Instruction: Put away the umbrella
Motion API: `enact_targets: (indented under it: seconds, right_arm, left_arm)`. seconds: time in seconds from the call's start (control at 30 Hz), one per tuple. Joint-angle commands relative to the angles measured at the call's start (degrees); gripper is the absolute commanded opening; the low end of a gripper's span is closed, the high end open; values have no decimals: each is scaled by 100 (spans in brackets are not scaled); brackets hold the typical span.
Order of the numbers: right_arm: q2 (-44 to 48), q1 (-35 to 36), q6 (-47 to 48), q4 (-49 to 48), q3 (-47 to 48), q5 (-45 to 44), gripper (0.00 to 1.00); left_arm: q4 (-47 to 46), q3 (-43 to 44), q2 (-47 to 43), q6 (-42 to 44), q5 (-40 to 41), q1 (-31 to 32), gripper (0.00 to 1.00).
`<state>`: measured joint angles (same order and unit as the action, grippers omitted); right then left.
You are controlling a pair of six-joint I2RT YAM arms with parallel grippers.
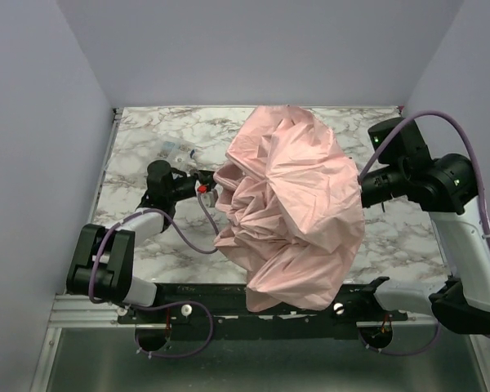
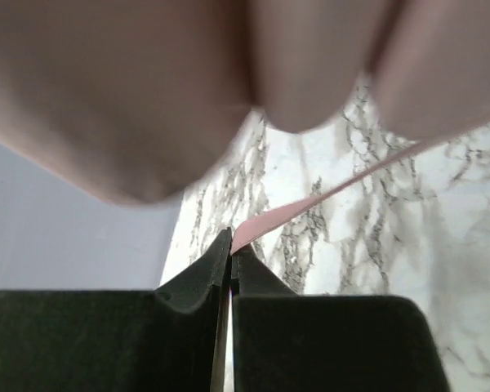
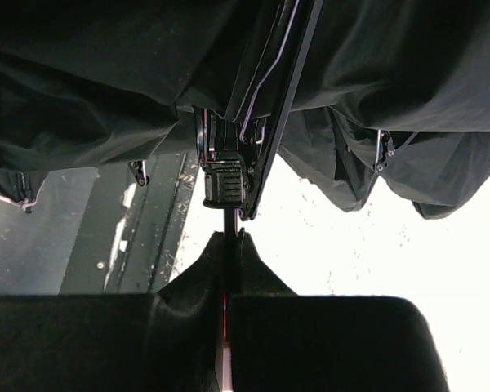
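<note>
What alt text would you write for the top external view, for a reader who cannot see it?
A pale pink umbrella, its canopy loose and crumpled, covers the middle of a marble table. The left arm reaches in to the canopy's left edge and the right arm to its right edge.

White-grey marble tabletop (image 1: pixel 147 131), plain pale lavender walls (image 1: pixel 253 49), even light

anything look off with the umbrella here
Yes. The umbrella is only half collapsed: its pink fabric hangs bunched in loose, lopsided folds above the table and reaches over the near edge, not wrapped up. Its strap is pinched in the left fingers.
</note>
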<state>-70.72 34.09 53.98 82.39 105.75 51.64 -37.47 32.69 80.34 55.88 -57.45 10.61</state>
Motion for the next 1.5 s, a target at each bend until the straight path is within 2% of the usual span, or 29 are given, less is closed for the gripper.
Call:
enact_targets:
  seconds: [0.0, 0.17, 0.3, 0.4, 0.6, 0.73, 0.9, 1.0, 1.1, 1.33, 1.47]
  right_arm:
    - [185, 32, 124, -86, -360, 523, 1]
    - [359, 36, 419, -90, -1503, 772, 1]
    - [338, 122, 487, -92, -1923, 176, 1]
    - [299, 234, 581, -92, -2325, 209, 1]
    - [-260, 655, 1072, -100, -2873, -165, 0]
    - [-558, 678, 1721, -124, -3065, -367, 1]
    - [-730, 677, 1770, -781, -3687, -861, 1]
    - [-956, 675, 1667, -1003, -3743, -1110, 1]
    - [-1172, 679, 1470, -1203, -3726, -1200, 1]
    - [-2023, 678, 1298, -1252, -3430, -990, 1]
    - [-2589, 527, 933, -1458, -3341, -1097, 1]
  left_arm:
    - [-1321, 217, 463, -463, -59, -41, 0]
    - [-1558, 457, 542, -570, -182, -125, 0]
    - [-1847, 519, 457, -789, -417, -109, 0]
    - [-1267, 517, 369, -244, -442, -59, 0]
    - [-1177, 562, 599, -8, -355, 135, 0]
    - [-1114, 660, 601, 61, -311, 295, 0]
    - [-979, 634, 427, 282, -288, 534, 0]
    - [-779, 590, 400, 666, -111, 685, 0]
    - [-985, 616, 412, 603, -40, 709, 0]
    - [-696, 1437, 632, 587, -125, 908, 0]
    - [-649, 1539, 654, 657, -170, 1012, 0]
